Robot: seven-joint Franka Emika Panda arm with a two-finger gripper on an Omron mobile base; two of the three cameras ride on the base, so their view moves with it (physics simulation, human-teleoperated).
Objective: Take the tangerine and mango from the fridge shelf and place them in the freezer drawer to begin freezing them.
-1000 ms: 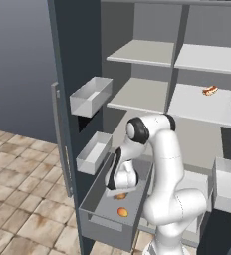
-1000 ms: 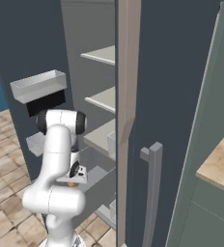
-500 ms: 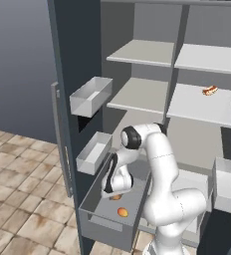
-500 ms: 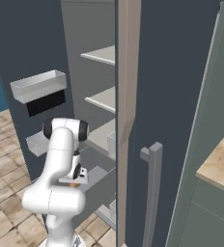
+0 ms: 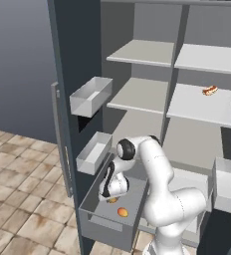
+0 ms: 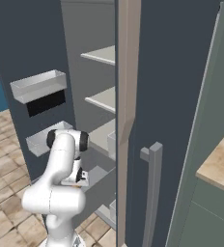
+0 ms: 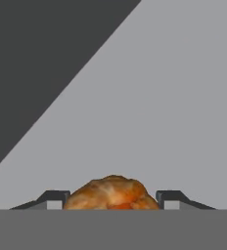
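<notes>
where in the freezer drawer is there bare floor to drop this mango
The freezer drawer has bare floor along its left wall and toward the back. It is crowded near the front, where the tangerine lies just right of the tool shut on the mango.

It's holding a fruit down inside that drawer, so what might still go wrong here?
The gripper holds the mango low in the freezer drawer, close to the tangerine already lying there. Once released, the mango may roll into the tangerine. The arm also reaches in near the drawer's side wall, so it might knock that wall as it lifts out.
</notes>
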